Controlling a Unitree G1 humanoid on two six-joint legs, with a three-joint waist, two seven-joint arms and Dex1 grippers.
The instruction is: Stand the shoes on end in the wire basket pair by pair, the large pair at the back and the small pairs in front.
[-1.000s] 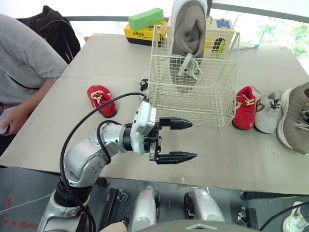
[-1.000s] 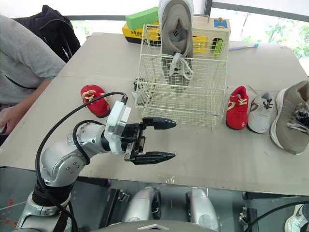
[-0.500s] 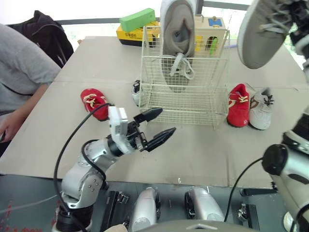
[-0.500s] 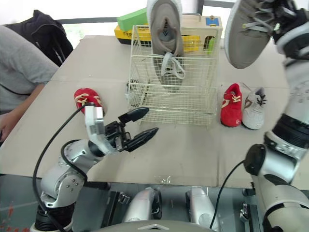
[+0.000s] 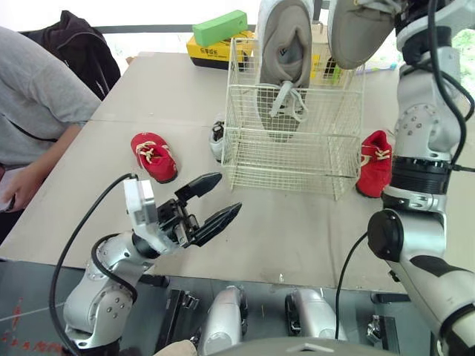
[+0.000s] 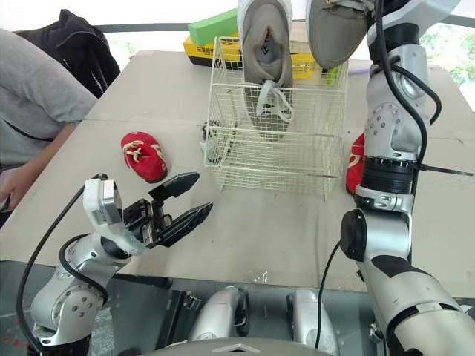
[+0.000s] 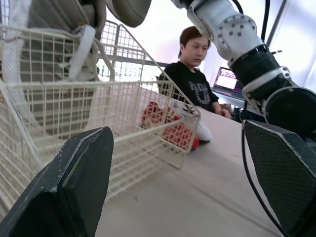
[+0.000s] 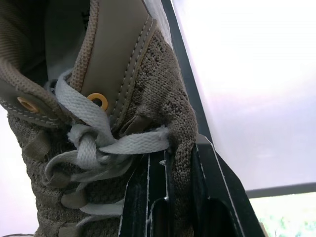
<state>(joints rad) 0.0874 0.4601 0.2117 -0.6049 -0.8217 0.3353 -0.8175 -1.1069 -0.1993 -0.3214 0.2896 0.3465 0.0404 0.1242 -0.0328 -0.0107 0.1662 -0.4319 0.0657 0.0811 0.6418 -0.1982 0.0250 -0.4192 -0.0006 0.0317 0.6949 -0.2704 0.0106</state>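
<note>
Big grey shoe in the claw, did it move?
Yes. The big grey shoe rose from the table right of the wire basket to above its top.

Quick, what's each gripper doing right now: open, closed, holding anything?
Left gripper: open, empty, in front of the wire basket.
Right gripper: shut on the large grey shoe, raised above the basket.

basket: cream wire basket (image 5: 297, 159), upright on the surface.
inside it: large grey shoe (image 5: 284, 44) on end, toe down, heel above the rim, laces dangling.
aloft: second grey shoe (image 5: 356, 30) above the basket's right rear corner, its knit upper pinched beside the laces by the right gripper (image 8: 180, 190).
red shoes: left red shoe (image 5: 155, 156) on its sole, well apart from the basket; right red shoe (image 5: 375, 165) just beside it.
</note>
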